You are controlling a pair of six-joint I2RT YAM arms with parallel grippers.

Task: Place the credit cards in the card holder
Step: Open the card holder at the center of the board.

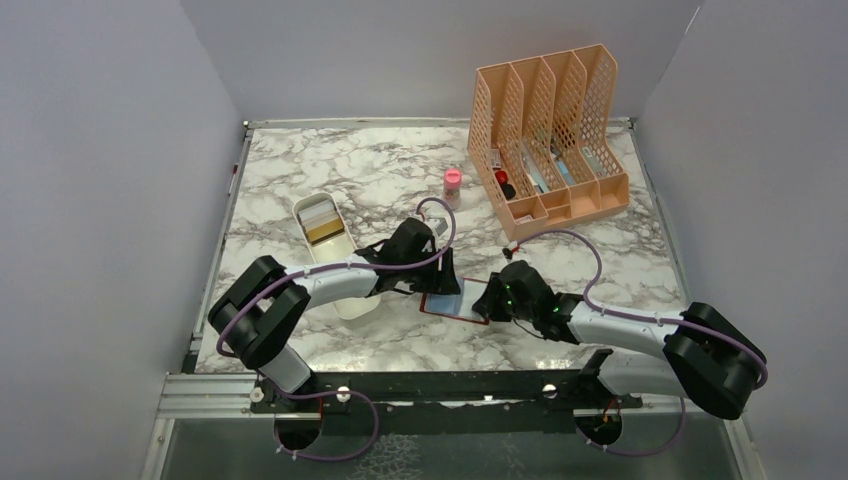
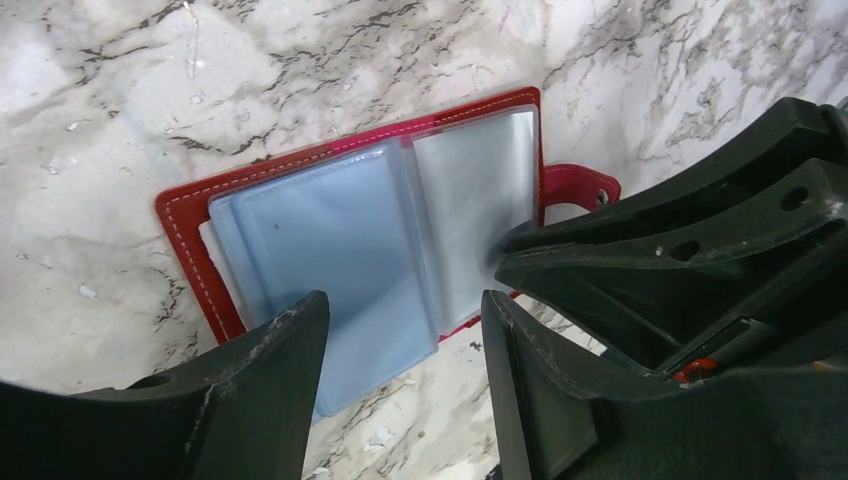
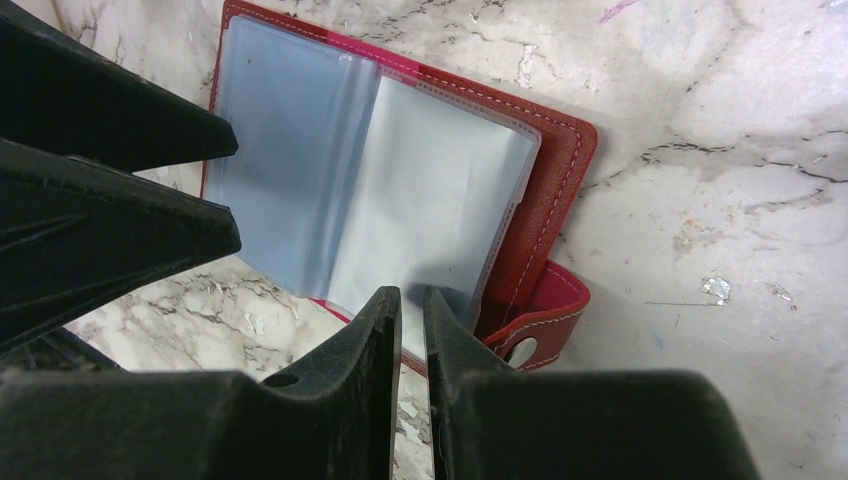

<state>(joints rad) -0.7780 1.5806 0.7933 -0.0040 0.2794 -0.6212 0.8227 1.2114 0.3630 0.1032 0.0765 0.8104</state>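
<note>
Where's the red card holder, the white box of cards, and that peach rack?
card holder (image 2: 370, 230), left wrist view, on its clear inner sleeves.
white box (image 1: 303, 230), top external view, on its left wall.
peach rack (image 1: 603, 100), top external view, on its right side wall.

1. Bright, even light from above fills the overhead view; the white marble-patterned tabletop (image 1: 340, 170) carries only soft, short shadows.
2. Clear sleeves of the red leather card holder (image 3: 545, 190) show a dull, milky sheen in both wrist views.
3. Close to their lenses, the black left gripper (image 2: 400, 300) and black right gripper (image 3: 410, 292) read as dark, low-detail masses with soft edges; the marble veining is sharp.
</note>
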